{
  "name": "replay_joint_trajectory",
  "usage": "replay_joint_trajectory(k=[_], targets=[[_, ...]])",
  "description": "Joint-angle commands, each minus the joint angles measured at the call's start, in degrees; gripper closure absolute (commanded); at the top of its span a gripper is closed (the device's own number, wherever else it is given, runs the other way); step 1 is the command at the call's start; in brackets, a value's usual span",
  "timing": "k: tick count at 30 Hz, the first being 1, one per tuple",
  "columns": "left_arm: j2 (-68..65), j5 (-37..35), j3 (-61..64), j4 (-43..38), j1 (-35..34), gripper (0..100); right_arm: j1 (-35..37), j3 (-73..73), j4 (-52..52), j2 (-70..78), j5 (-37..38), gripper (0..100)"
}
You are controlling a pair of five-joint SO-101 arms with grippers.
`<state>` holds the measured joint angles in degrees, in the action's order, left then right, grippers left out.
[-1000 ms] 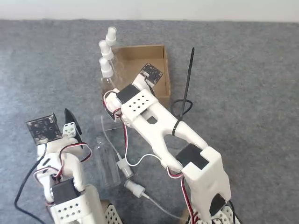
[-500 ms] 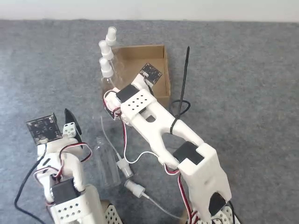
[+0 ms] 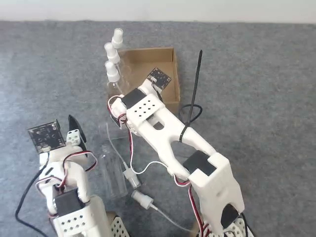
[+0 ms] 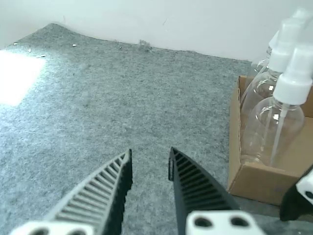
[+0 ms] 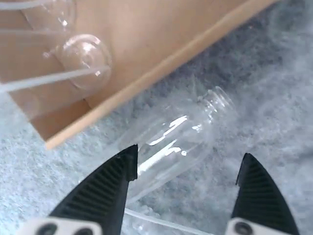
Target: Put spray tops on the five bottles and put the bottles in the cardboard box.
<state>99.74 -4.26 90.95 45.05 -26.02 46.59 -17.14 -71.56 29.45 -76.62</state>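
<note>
Hovering wide open and empty, the right gripper (image 5: pixel 190 155) has a clear capless bottle (image 5: pixel 168 139) lying beneath its gap, probably light and slippery, best gripped mid-body.

High camera looks down; wrist cameras ride close (left level, right angled down) — all share the cardboard box (image 3: pixel 176 79).

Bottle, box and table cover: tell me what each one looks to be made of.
The bottle lying by the box looks like clear, glossy plastic, though glass cannot be ruled out: it is see-through with bright glints. The box is plain brown cardboard, matte, with a raw cut edge. The table cover seems a grey felt or carpet, fuzzy and dull.
</note>
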Motion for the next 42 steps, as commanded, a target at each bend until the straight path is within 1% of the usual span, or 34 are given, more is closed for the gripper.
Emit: replay_joint_trajectory(k=[1, 10, 15, 21, 26, 33, 37, 42], targets=[[0.88, 0.53, -0.31, -1.93, -0.44, 88, -0.40, -0.88, -1.89, -4.35, 1.67, 71.1], [0.88, 0.53, -0.31, -1.93, -0.44, 88, -0.40, -0.79, -1.10, -7.69, 1.14, 71.2], [0.88, 0.53, -0.31, -1.93, -0.44, 88, -0.75, -0.62, 2.07, -4.62, -1.58, 71.2], [0.88, 0.53, -0.31, -1.93, -1.49, 88, -0.75, -0.70, 5.93, 0.04, -2.64, 71.2], [0.88, 0.53, -0.31, -1.93, -2.29, 88, -0.75, -0.79, 6.37, 1.63, -4.40, 71.2], [0.88, 0.53, -0.31, -1.93, -2.37, 88, -0.40, -0.79, 5.93, 4.09, -3.78, 71.2], [0.88, 0.53, -0.31, -1.93, -2.37, 88, -0.40, -0.79, 5.41, 4.09, -0.09, 71.2], [0.88, 0.53, -0.31, -2.02, -2.37, 88, -0.31, -2.11, 2.68, 3.65, 0.70, 71.3]])
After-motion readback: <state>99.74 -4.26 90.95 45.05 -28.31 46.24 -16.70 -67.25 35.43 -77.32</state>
